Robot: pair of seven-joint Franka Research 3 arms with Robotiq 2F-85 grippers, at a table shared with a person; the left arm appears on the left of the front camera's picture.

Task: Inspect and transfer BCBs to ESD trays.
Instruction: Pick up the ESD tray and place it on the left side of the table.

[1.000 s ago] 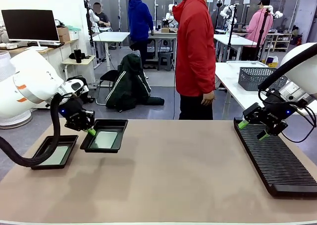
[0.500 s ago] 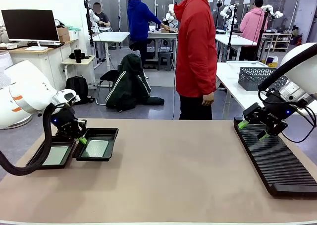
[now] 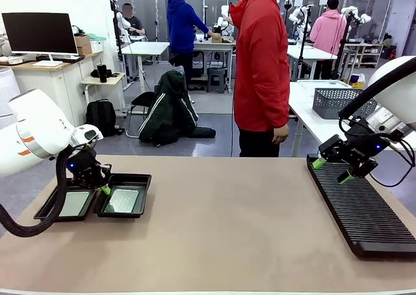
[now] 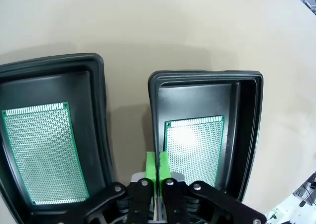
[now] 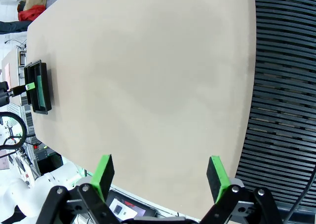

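Two black ESD trays sit side by side at the table's left, each with a pale green BCB on its floor. The left tray (image 3: 45, 209) holds one BCB (image 3: 74, 203), the right tray (image 3: 133, 178) another BCB (image 3: 122, 201). My left gripper (image 3: 104, 190) is shut on the right tray's near-left rim. In the left wrist view the green pads (image 4: 157, 166) pinch that rim (image 4: 154, 110) between the two boards (image 4: 42, 155) (image 4: 195, 145). My right gripper (image 3: 333, 169) hangs open and holds nothing over the far end of the black ribbed rack (image 3: 364, 210).
A person in a red hoodie (image 3: 262, 61) stands at the table's far edge, hands down. A dark mesh basket (image 3: 338, 101) sits on the table behind the rack. Bare tabletop (image 3: 227, 223) spreads between the trays and the rack.
My left gripper has carried the right tray leftward and down until it sits close beside the other tray. The right arm has not moved.
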